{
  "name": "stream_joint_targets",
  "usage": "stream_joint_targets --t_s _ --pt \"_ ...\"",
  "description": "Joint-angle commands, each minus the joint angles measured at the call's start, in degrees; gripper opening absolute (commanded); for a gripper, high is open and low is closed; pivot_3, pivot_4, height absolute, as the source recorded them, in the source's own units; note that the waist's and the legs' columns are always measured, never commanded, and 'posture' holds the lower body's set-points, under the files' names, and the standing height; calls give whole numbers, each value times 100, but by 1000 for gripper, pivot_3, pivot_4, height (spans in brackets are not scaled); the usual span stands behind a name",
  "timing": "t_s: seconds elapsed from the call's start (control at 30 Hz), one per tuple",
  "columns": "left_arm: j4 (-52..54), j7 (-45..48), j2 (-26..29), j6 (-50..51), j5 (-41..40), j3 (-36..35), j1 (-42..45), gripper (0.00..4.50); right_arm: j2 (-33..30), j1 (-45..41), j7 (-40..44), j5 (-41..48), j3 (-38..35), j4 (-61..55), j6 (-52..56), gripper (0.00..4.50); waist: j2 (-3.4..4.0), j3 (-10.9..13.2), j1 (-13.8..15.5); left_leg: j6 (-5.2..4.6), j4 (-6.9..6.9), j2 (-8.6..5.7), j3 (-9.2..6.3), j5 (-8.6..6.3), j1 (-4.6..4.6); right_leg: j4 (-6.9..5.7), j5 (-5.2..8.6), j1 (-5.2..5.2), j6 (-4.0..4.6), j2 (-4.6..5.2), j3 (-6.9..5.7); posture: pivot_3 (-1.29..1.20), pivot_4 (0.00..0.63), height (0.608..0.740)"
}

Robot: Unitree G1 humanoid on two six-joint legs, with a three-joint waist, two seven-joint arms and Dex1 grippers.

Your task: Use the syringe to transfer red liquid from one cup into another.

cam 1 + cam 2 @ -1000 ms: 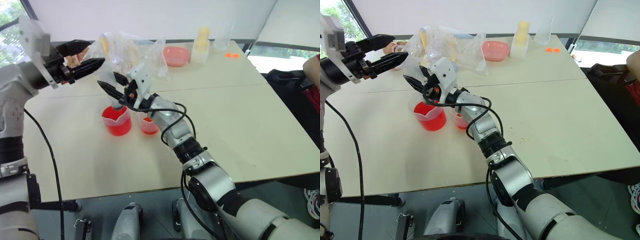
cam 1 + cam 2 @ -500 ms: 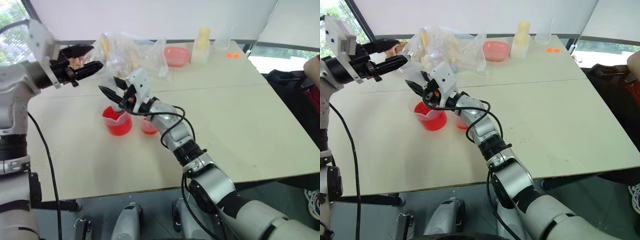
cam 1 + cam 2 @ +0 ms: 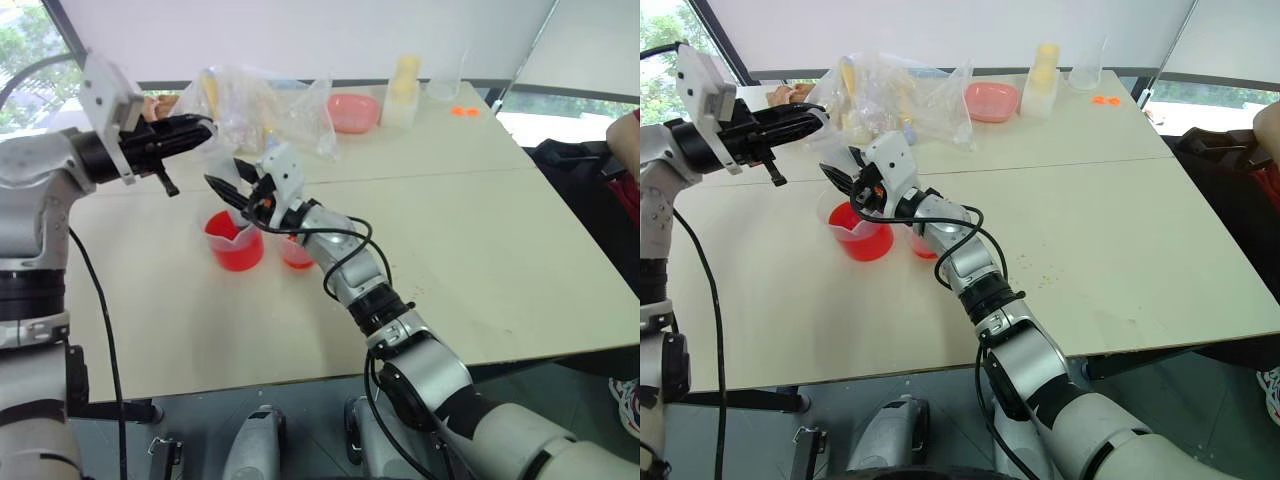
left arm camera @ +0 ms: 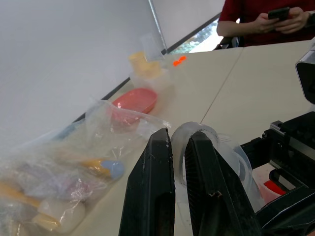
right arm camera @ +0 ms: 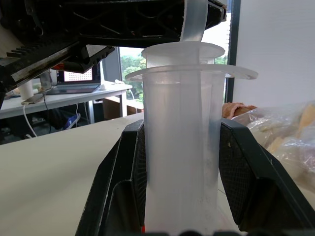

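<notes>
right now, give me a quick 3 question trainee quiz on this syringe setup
1. True or false: the right gripper is shut on the syringe.
2. What has the left gripper closed on? A) the syringe's plunger ring B) the pink bowl C) the plastic bag
3. Fill in: the spouted beaker and the smaller cup both hold ____ liquid.

Key: 1 true; 2 A; 3 red

A crumpled clear plastic bag (image 3: pixel 262 105) lies at the table's (image 3: pixel 480 230) far side. Right of it — a pink bowl (image 3: pixel 352 111), then a yellowish container (image 3: pixel 403 90).
</notes>
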State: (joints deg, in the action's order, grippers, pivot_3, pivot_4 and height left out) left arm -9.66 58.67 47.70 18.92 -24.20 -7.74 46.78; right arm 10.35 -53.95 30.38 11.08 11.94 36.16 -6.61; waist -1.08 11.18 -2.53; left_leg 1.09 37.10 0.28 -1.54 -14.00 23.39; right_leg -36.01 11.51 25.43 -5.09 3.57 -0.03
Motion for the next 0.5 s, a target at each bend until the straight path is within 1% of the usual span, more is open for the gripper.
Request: stream_joint_targets --t_s 0.03,0.5 --pt "-374 -264 144 -215 266 -188 407 38 804 178 347 21 456 -483 -295 1475 0 0 -3 0 0 0 0 0 0 -1 0 0 0 0 0 0 150 740" --pt "-859 -67 249 -478 264 -169 849 38 837 290 306 61 613 -621 -245 1475 0 0 4 0 0 0 0 0 0 -1 0 0 0 0 0 0 150 740"
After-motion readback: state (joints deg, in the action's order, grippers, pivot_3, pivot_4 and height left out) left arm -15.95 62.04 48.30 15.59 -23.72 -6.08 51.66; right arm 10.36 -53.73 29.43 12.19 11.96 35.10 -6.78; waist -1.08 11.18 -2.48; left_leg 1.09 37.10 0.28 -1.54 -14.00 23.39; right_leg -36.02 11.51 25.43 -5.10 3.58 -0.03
